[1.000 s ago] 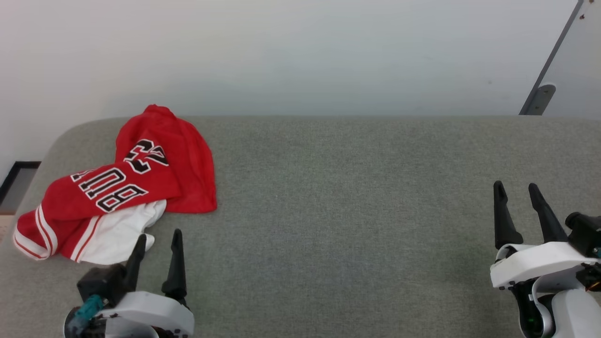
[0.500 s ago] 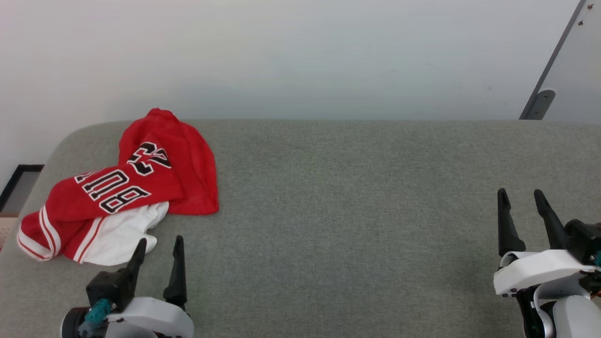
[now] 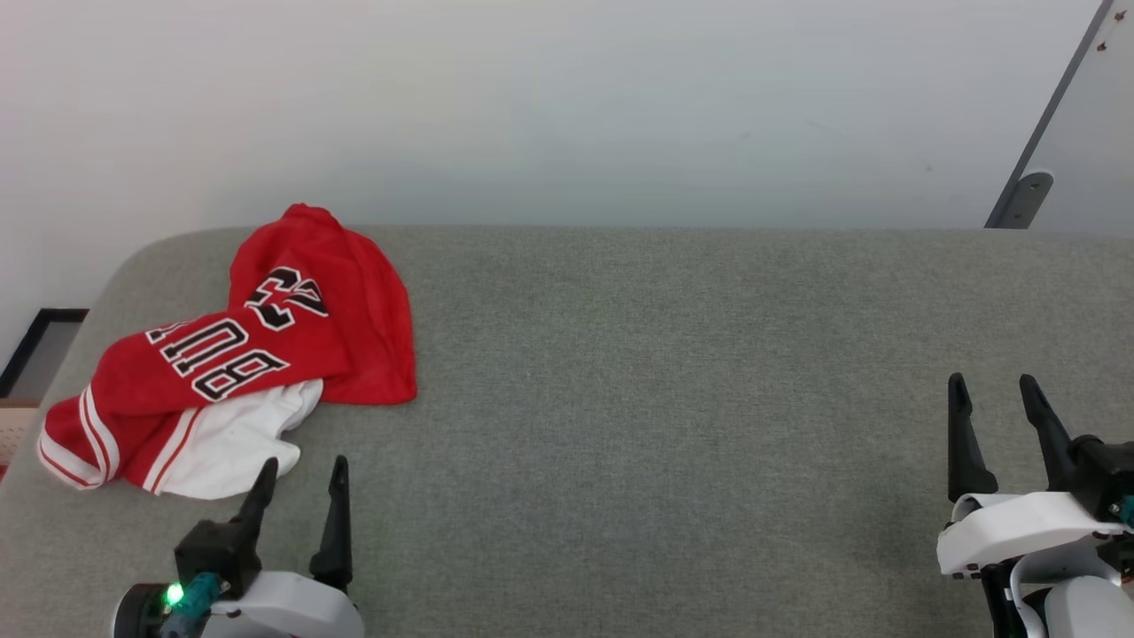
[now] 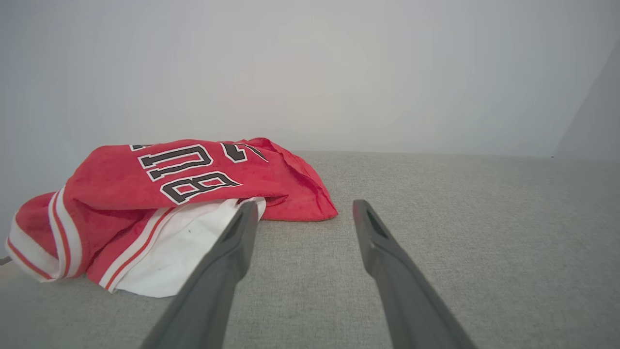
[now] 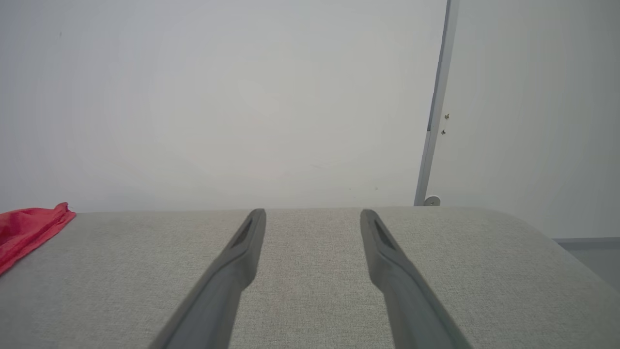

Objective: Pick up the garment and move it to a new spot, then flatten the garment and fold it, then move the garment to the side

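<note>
Although the task calls for lifting, flattening, folding and setting aside, the head view shows none of it begun: the red Bulls jersey (image 3: 266, 354) lies crumpled at the far left of the grey upholstered surface (image 3: 664, 399), its white sleeve (image 3: 230, 443) poking out under the lettering. The left gripper (image 3: 304, 462) sits just beside that sleeve, fingers spread and empty. The right gripper (image 3: 991, 381) is well apart at the right, likewise spread and empty.

In the left wrist view, the jersey (image 4: 193, 179) is heaped ahead and to the left. Whether the sleeve touches the near finger, I cannot tell.

In the right wrist view, a red corner of the jersey (image 5: 29, 230) shows at the left edge, far from the parted fingers. By my judgement every step remains, starting with the pick-up.
</note>
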{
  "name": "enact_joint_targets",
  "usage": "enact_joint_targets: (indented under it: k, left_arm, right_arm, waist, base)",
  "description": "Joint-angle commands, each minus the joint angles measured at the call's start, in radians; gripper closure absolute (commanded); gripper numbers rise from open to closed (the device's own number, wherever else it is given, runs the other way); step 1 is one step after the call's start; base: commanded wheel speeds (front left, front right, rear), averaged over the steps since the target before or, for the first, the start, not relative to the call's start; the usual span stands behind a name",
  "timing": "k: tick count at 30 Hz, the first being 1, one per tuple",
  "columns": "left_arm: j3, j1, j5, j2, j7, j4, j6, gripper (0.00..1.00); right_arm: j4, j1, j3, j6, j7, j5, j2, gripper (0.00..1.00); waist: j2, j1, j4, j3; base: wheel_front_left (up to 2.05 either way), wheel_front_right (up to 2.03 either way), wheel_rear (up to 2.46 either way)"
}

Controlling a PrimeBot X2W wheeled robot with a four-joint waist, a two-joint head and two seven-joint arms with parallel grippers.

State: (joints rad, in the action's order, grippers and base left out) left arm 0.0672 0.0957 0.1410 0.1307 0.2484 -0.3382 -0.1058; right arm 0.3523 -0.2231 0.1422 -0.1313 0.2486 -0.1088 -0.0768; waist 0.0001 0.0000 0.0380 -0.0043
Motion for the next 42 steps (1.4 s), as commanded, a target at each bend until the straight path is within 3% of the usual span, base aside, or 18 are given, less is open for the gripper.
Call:
enact_joint_targets:
  k: [1,15,25,32,42]
  left_arm:
    - [0.003,0.004,-0.024,0.001,0.009,0.0,-0.004,0.0]
    - [0.008,0.019,-0.042,-0.015,0.016,0.001,-0.018,0.0]
    - [-0.004,0.033,-0.031,-0.029,0.016,0.006,-0.022,0.0]
    - [0.014,0.014,-0.032,-0.051,0.016,0.019,-0.01,0.0]
    - [0.015,-0.029,-0.049,-0.068,0.016,0.041,0.006,0.0]
  right_arm:
    - [-0.002,-0.005,-0.003,0.001,0.01,0.022,0.003,0.0]
    - [-0.009,0.0,0.018,0.001,0.018,0.025,0.011,0.0]
    - [-0.024,0.01,0.018,0.001,0.018,0.004,0.016,0.0]
    - [-0.034,0.032,-0.019,0.001,0.018,-0.013,0.017,0.0]
    - [-0.025,0.046,-0.079,0.001,0.018,-0.037,0.02,0.0]
  waist:
    - [-0.0001,0.0,0.001,0.001]
    - [-0.0001,0.0,0.028,0.008]
    - [-0.0001,0.0,0.088,0.011]
    - [-0.0001,0.0,0.201,0.002]
    - [-0.0001,0.0,0.433,-0.015]
  base:
    - [0.0,0.0,0.0]
    - [0.0,0.0,0.0]
    - [0.0,0.0,0.0]
    - [0.0,0.0,0.0]
    - [0.0,0.0,0.0]
